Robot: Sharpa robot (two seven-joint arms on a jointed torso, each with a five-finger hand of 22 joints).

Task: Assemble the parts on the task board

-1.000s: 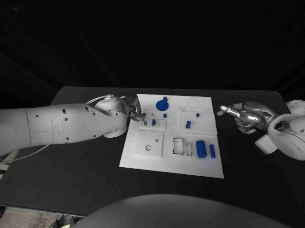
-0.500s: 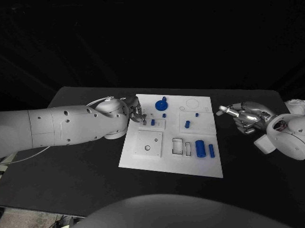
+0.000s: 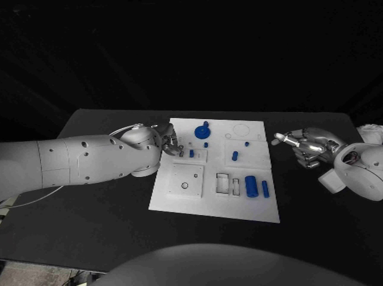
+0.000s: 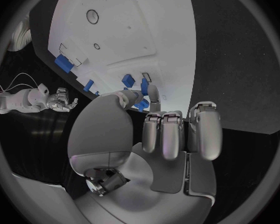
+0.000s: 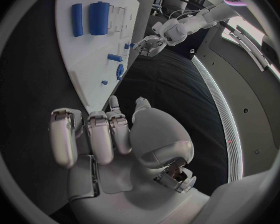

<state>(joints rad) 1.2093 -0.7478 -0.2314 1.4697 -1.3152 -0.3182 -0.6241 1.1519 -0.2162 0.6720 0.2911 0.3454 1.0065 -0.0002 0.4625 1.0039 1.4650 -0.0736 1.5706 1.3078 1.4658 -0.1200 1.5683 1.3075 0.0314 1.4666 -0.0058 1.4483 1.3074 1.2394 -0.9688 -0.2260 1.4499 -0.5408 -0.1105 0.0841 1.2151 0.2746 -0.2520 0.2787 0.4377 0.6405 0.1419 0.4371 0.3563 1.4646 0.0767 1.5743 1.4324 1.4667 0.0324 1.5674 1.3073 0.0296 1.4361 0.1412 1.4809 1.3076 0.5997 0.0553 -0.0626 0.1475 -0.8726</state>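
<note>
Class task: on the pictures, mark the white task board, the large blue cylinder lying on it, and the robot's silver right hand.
White task board (image 3: 179, 199): head view, bare near-left corner.
Large blue cylinder (image 3: 252, 186): head view, middle of its body.
Silver right hand (image 3: 305, 146): head view, middle of the hand.

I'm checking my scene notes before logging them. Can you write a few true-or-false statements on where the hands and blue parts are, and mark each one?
1. The left hand is at the task board's left edge. True.
2. The right hand grips the large blue cylinder. False: it hangs over the black table, off the board, holding nothing visible.
3. The large blue cylinder lies beside a thinner blue bar. True.
4. The board is black. False: white.
</note>
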